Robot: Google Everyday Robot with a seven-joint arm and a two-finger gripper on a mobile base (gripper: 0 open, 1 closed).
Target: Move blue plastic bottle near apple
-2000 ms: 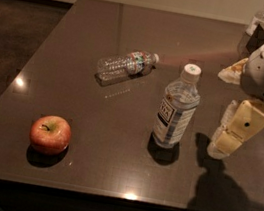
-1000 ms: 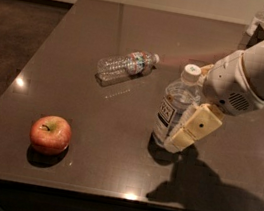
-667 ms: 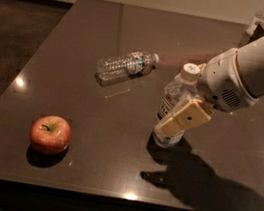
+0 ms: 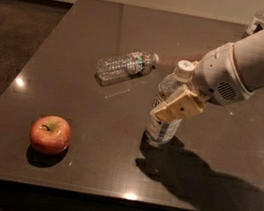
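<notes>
The blue plastic bottle stands upright on the dark table, right of centre, with its white cap on top. My gripper reaches in from the right and is closing around the bottle's middle. One tan finger lies across the front of the label, and the other finger is hidden behind the bottle. The red apple sits near the front left edge of the table, well to the left of the bottle.
A smaller crinkled clear bottle with a red-green label lies on its side behind and to the left of the blue bottle. Another bottle and a jar stand at the far right corner. The arm's shadow falls on the table at front right.
My gripper has swung in from the right of the bottle and is closing around its middle. The bottle has shifted slightly left. The apple and the lying bottle have not moved.
</notes>
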